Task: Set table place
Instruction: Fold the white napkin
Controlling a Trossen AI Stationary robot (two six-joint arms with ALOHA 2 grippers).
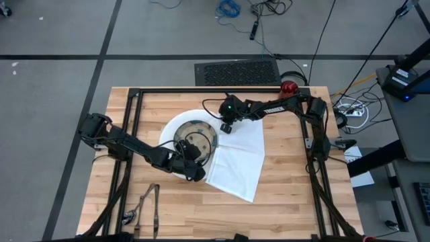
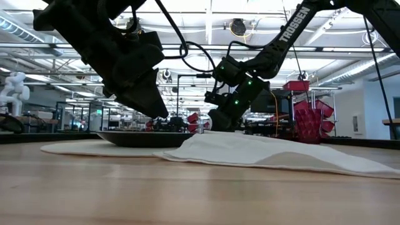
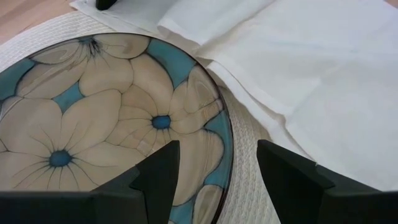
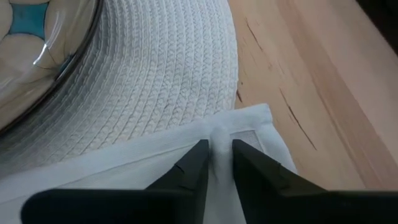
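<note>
Here on the pale butcher-block wooden table: big round white woven placemat carrying the patterned beige-and-blue bowl, soft white cloth napkin spread just beside, one edge lapping the placemat. Right gripper down at the napkin's far corner, fingers nearly closed, pinching a ridge of hem. Left gripper poised over the bowl's rim, fingers half open, holding nothing. Likely limp and light, prone to drag and fold; best taken by a hemmed corner. Small red cup near the far edge.
</note>
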